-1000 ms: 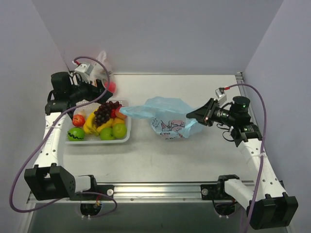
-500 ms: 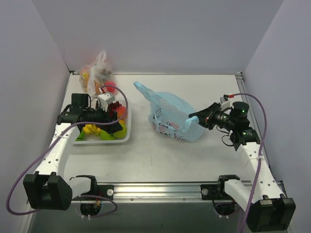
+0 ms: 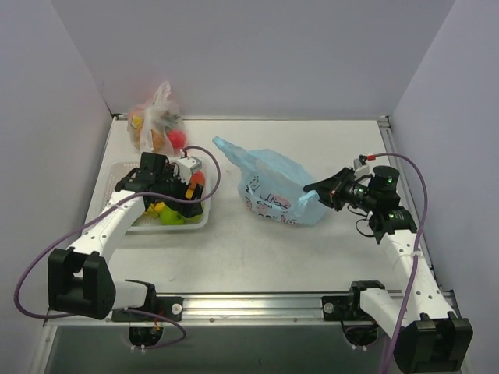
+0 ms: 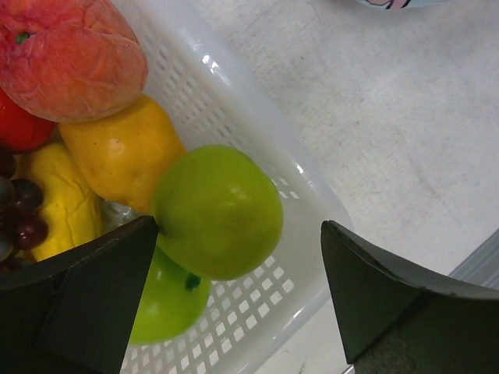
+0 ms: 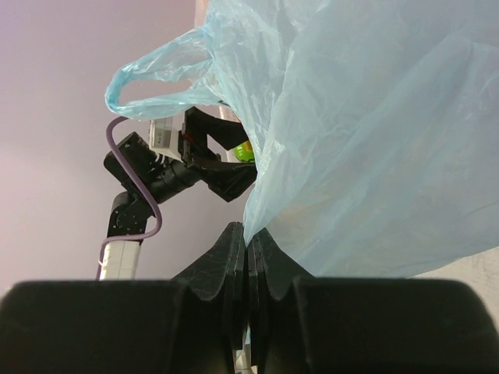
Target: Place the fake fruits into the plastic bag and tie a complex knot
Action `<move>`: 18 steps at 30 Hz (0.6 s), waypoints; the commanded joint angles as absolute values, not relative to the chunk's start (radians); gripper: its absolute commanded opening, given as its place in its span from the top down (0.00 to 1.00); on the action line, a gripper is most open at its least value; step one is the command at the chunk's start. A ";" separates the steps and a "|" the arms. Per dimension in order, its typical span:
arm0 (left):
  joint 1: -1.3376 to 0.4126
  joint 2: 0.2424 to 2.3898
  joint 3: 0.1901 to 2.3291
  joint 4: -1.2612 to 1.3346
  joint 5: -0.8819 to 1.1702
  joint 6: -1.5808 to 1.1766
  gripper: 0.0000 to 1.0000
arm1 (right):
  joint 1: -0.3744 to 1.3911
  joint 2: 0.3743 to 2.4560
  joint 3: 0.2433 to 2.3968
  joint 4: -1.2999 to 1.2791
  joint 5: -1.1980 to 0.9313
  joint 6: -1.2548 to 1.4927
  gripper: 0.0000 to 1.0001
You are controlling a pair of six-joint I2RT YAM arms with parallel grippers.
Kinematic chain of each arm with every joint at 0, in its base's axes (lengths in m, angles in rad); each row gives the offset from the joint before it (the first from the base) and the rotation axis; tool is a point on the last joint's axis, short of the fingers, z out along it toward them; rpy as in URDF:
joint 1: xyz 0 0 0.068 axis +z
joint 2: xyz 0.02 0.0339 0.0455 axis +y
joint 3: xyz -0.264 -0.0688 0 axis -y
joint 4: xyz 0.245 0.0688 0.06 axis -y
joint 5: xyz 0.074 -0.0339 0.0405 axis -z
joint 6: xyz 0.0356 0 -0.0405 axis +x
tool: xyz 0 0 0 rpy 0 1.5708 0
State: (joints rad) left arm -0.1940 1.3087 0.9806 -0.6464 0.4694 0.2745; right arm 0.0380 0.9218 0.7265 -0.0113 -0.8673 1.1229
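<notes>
The fake fruits lie in a white perforated basket [image 3: 122,166] at the left. In the left wrist view I see a green apple [image 4: 218,210] on top, a second green apple [image 4: 168,304] under it, a yellow piece [image 4: 117,152], a peach-red piece [image 4: 70,54] and dark grapes [image 4: 19,210]. My left gripper [image 3: 195,185] [image 4: 238,226] hangs open over the basket's right end, its fingers either side of the top apple. The light-blue plastic bag [image 3: 273,183] [image 5: 374,132] stands mid-table. My right gripper [image 3: 316,189] [image 5: 248,234] is shut on its right edge.
A clear-wrapped bundle of orange and red fruits [image 3: 156,125] stands at the back left corner. The basket wall [image 4: 257,312] runs close under the left fingers. One bag handle [image 5: 156,78] sticks up on the bag's far left side.
My left arm swung from the back left down over the basket, then rightward to its right end. The bag went from stretched flat toward the basket to bunched upright, held by the right gripper.
</notes>
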 commanded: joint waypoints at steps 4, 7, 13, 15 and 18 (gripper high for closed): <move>-0.250 1.350 0.946 -0.548 0.354 0.281 0.03 | 0.029 0.896 0.713 0.009 -0.879 1.117 1.00; -0.256 1.370 0.939 -0.526 0.324 0.275 0.03 | 0.028 0.897 0.715 0.008 -0.882 1.114 1.00; -0.255 1.384 0.945 -0.540 0.333 0.281 0.23 | 0.026 0.900 0.712 0.005 -0.884 1.124 1.00; -0.253 1.359 0.960 -0.558 0.375 0.281 0.31 | 0.026 0.897 0.707 0.005 -0.888 1.135 1.00; -0.244 1.269 1.003 -0.603 0.449 0.261 0.38 | 0.026 0.894 0.690 0.026 -0.894 1.170 1.00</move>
